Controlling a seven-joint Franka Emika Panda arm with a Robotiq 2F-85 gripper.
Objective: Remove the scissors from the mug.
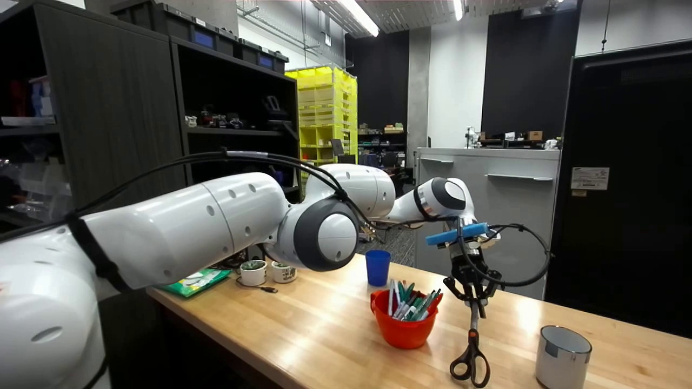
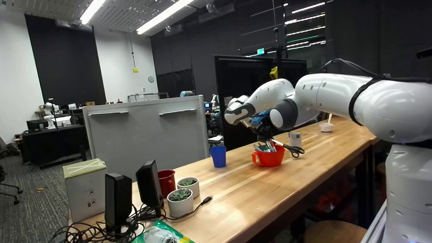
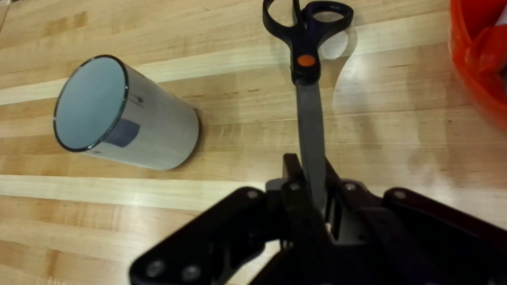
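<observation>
Scissors (image 3: 307,73): hanging handles-down, outside the mug (image 1: 403,334), between the two long edges of the tabletop (image 1: 335,324). Gripper (image 3: 311,170): you are clamping it on the blades (image 3: 310,122), probably because flat metal is giving firm purchase. Mug: standing beside, presumably serving as holder for pens (image 1: 415,309).

Two mugs on the desk (image 1: 303,324): one red-orange mug (image 1: 404,330), plus one dark red mug (image 2: 166,182) down by the corner. Two cups as well, a blue cup (image 1: 378,267) near one long edge and a grey cup (image 1: 562,363). Just one pair of scissors (image 3: 310,103), and one white tub (image 2: 326,128). That same corner's got two speakers (image 2: 118,198), two potted succulents (image 2: 180,203), one green bag (image 2: 162,238) and one box (image 2: 86,192). Pens (image 1: 415,309)? Several, but they overlap too much for me to count.
</observation>
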